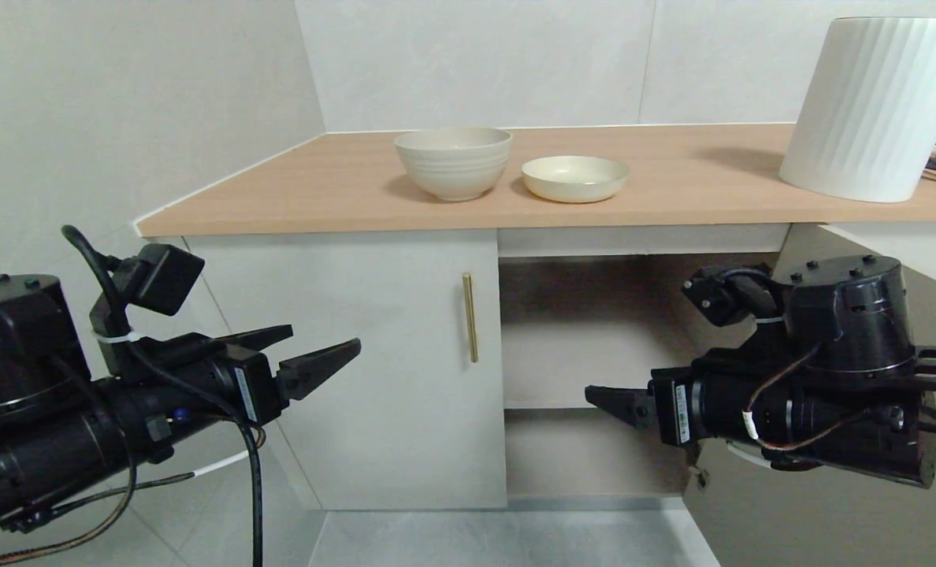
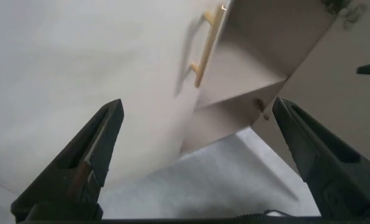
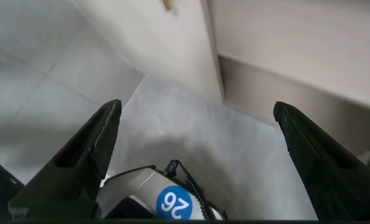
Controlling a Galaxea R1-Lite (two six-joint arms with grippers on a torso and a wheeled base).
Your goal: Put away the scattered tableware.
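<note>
Nothing is put away yet, as I judge it: the bowl [image 1: 453, 161] and the dish [image 1: 574, 177] sit side by side on the bench [image 1: 279, 197], upper middle of the frame. My left jaws and right jaws both gape wide, empty, low before the cupboard [image 1: 594, 354], whose right half stands open. Both pieces remain to stow

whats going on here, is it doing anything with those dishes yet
Nothing is held yet. The bowl and the shallow dish sit side by side on the counter. The left gripper and right gripper are open and empty, low in front of the cabinet, whose right side stands open.
</note>
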